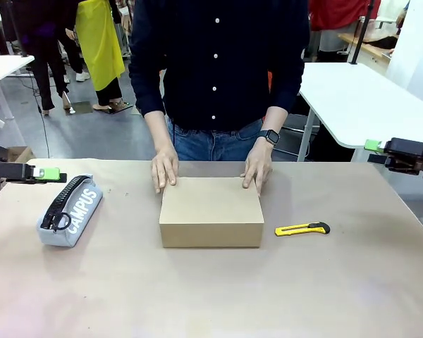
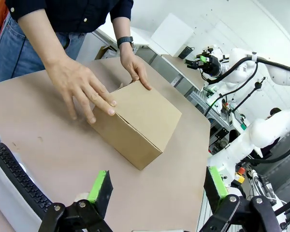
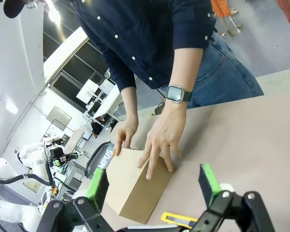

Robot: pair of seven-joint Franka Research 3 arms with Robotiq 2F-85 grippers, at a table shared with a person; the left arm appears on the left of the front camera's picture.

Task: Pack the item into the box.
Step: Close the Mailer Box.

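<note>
**Box closed at bench centre, both tools spread and idle**

Box [image 1: 211,211]: one, plain brown cardboard, lid shut, sitting at the middle of the bench [image 1: 197,296]. No print or label readable on any face seen. Stapler cannot be seen on the bench surface; whether it lies inside the shut box cannot be told.

Hands: two, both the person's. One hand [image 1: 164,169] rests on the far left corner of the lid, the other hand [image 1: 257,171] on the far right corner; fingers lie flat on the cardboard. One dark smartwatch [image 1: 269,136] on the wrist at picture right.

Other items, counted: one grey zip pouch [image 1: 70,211] left of the box, well apart, printed "CAMPUS" in white along its side; one yellow-and-black utility knife [image 1: 302,229] right of the box, near but not touching. No writing readable on the knife.

Tools: two. Left tool [image 2: 157,191] at the left bench edge, green pads spread wide, nothing between them. Right tool [image 3: 152,186] at the right edge, pads likewise spread, holding nothing. Both are well apart from the box.
</note>
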